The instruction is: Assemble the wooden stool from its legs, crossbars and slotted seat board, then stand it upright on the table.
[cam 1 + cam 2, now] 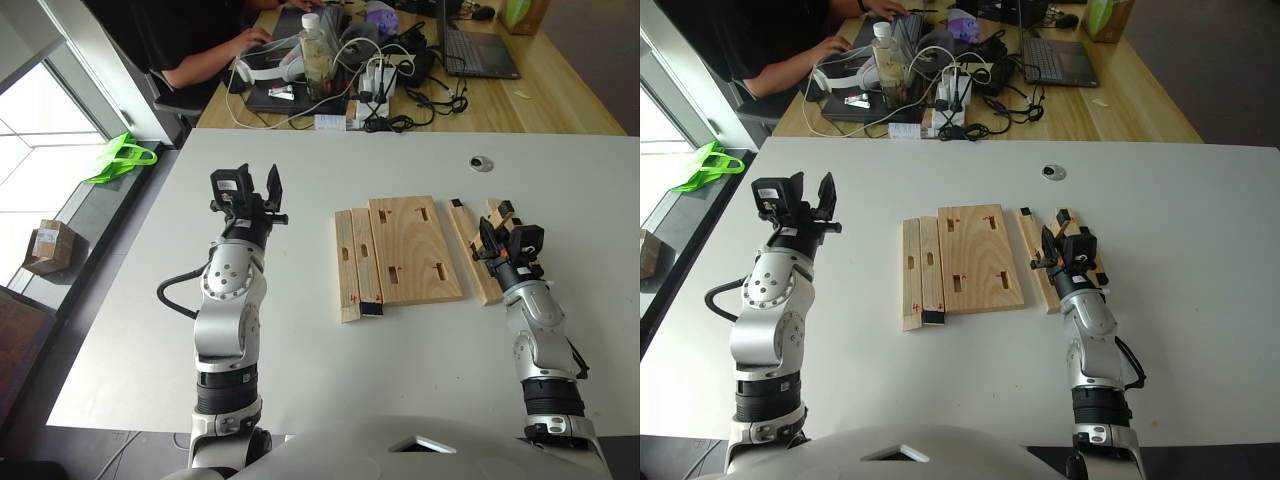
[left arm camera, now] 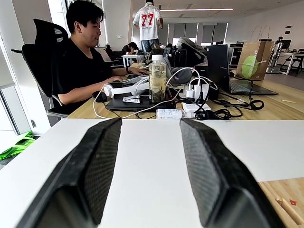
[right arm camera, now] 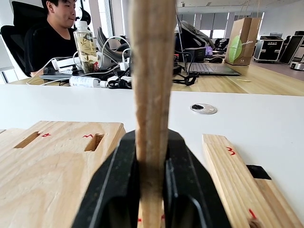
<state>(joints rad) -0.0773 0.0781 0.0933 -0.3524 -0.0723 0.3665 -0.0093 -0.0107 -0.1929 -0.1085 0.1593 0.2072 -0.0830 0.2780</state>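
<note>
The right hand [image 1: 1053, 250] clamps a wooden strip [image 3: 152, 71] just right of the seat board [image 1: 415, 250], which lies flat mid-desk [image 1: 300, 370]. The left hand [image 1: 247, 185] hangs partly open, well apart. Gripped so narrowly, the thin strip could twist and jam on entering the leg beside the board.

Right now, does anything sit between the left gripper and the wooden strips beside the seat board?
Nothing visible does. The left gripper, open, is over the bare table, and just tabletop lies between it and the two strips left of the seat board.
</note>
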